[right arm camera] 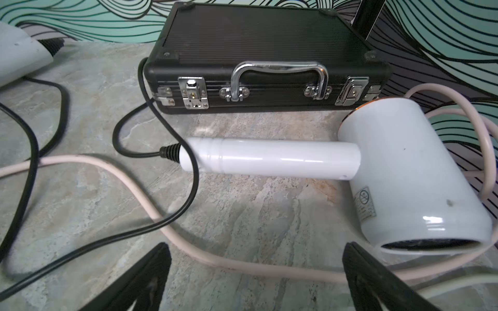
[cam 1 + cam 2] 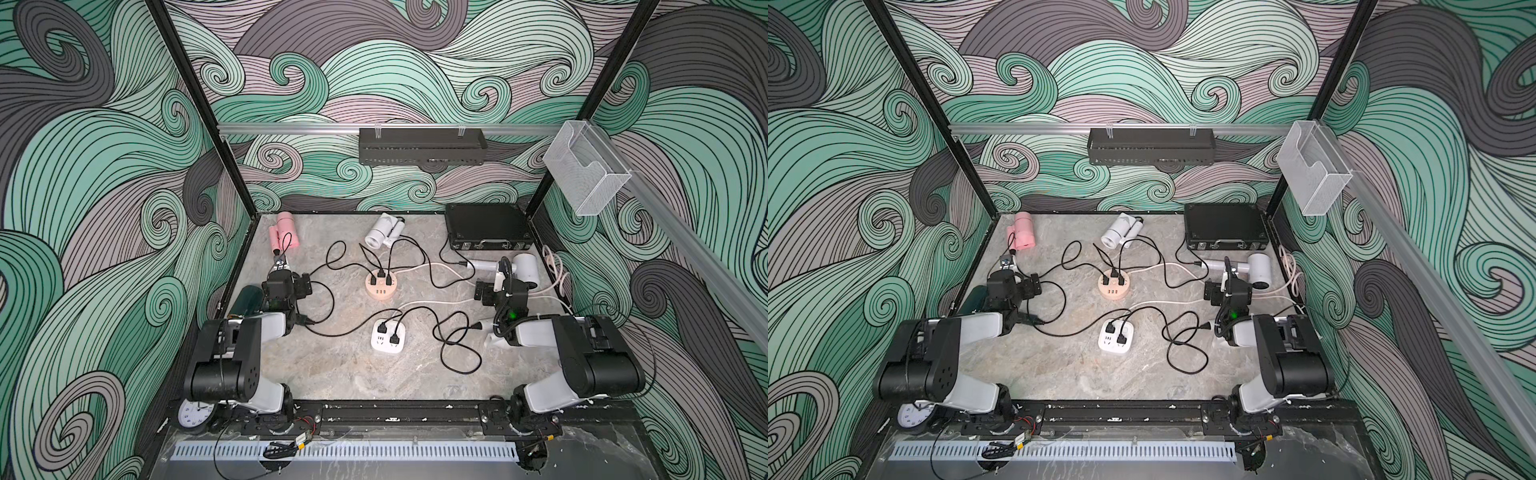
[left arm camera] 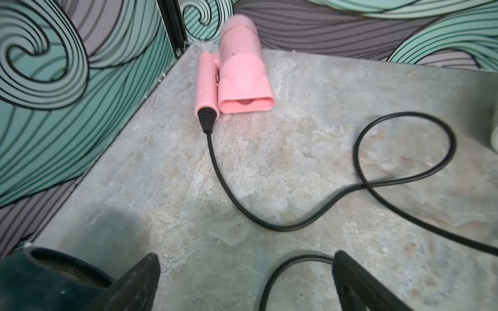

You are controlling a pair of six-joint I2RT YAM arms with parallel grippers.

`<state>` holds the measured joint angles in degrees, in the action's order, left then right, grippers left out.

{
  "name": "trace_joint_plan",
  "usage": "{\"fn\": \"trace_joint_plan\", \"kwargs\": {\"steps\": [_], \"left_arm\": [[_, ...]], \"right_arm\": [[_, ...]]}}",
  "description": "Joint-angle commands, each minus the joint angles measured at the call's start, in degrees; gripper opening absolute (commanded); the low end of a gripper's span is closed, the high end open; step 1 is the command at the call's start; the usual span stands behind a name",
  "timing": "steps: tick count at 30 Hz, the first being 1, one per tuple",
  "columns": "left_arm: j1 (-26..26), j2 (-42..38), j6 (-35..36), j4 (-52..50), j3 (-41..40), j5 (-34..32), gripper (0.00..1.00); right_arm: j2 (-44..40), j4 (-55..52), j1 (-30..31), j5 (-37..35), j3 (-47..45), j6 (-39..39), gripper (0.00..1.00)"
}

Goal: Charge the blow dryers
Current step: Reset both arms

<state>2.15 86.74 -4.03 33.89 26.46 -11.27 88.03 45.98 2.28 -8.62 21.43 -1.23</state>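
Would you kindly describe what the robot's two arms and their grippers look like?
The left arm and right arm pair bulky black joint housings with white link shells, with thin black cables running along them. A small green light glows near the right wrist. The left gripper and right gripper have black, tapering fingers.

Five blow dryers: one pink plastic blow dryer [image 2: 286,232], one dark green blow dryer [image 2: 245,301], and three white: a folded white dryer [image 2: 380,230], a long-handled white dryer [image 2: 524,266], a mostly hidden white dryer [image 2: 493,340]. Two socket hubs: round peach hub [image 2: 381,287], square white hub [image 2: 387,338]. One black hard case [image 2: 484,224]. One round white clock [image 2: 194,415].
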Motion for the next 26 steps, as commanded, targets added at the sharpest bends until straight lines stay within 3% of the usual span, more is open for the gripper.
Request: {"fn": "trace_joint_plan", "kwargs": {"steps": [1, 3, 26], "left_arm": [[0.13, 1.16, 0.66, 4.56, 0.89, 1.81, 0.99], [0.13, 0.58, 0.27, 1.39, 1.81, 2.12, 0.99], [0.13, 0.51, 0.43, 2.98, 1.14, 2.07, 0.99]], "right_arm": [[-0.16, 1.04, -1.05, 3.26, 2.13, 0.36, 1.00], [-0.18, 0.14, -1.05, 3.20, 2.47, 0.39, 1.00], [-0.58, 0.86, -0.51, 2.47, 2.05, -0.08, 1.00]]}}
